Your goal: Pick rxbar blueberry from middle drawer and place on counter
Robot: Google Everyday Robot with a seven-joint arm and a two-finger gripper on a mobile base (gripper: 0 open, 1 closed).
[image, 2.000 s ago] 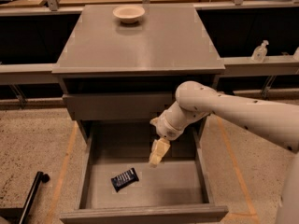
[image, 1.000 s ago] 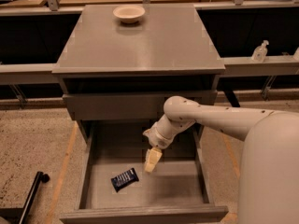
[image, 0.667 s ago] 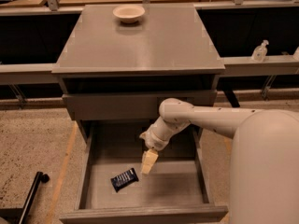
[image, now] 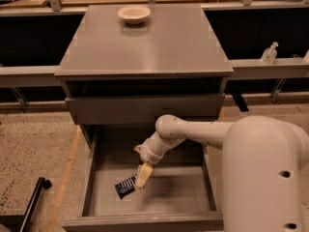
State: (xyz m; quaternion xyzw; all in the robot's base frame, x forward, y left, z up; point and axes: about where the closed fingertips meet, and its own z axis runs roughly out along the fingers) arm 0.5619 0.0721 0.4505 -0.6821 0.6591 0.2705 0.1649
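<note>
The robot's arm [image: 203, 132] is big and cream-colored. It comes in from the right side and bends down into the middle drawer [image: 89, 178]. That drawer is pulled out, so you can see its smooth grey floor and its low walls.

The gripper [image: 141, 177] hangs inside the drawer, over the left half of the floor, and points down and a bit to the left. Its tip is right at the rxbar blueberry [image: 124, 187]. The tip looks like it is touching the bar's right end. I cannot tell how far apart the jaws are, or if they have hold of the bar.

The bar is small, flat and dark, with tiny white marks on it. It lies on the drawer floor, turned a little crooked, nearer the left wall than the right one.

Above the open drawer is another grey drawer [image: 145, 108], and it is pushed most of the way in. Above that is the wide grey tabletop [image: 159, 47] (it shines a little). A round cream bowl [image: 133, 14] sits near the back edge of the tabletop, a bit left of the middle.

On the right, a small clear bottle [image: 269, 53] stands on a long grey ledge [image: 251, 69]. A black stick [image: 31, 202] lies on the speckled floor [image: 34, 149] at the bottom left.
</note>
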